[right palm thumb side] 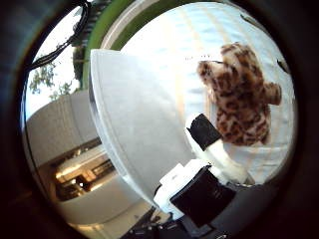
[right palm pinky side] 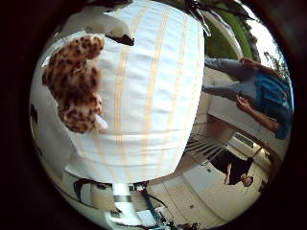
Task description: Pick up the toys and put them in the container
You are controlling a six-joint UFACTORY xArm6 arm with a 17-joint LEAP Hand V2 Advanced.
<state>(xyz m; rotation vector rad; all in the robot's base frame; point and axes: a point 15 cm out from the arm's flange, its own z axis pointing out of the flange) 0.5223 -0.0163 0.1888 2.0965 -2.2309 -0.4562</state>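
Hand hovering over the leopard toy, reach still to come.

Little finger side: the leopard-spotted plush toy [right palm pinky side: 76,84] is lying on the striped cloth [right palm pinky side: 153,96] covering the desk, and one black-tipped finger [right palm pinky side: 112,28] is stretching out straight above it, not touching. Thumb side: the hand [right palm thumb side: 207,172] is showing open, holding nothing, a finger pointing toward the toy, and here too the white container [right palm thumb side: 134,129] is coming into view, sitting just beside the toy. Next, I judge, it is needing to drop and curl round the plush.
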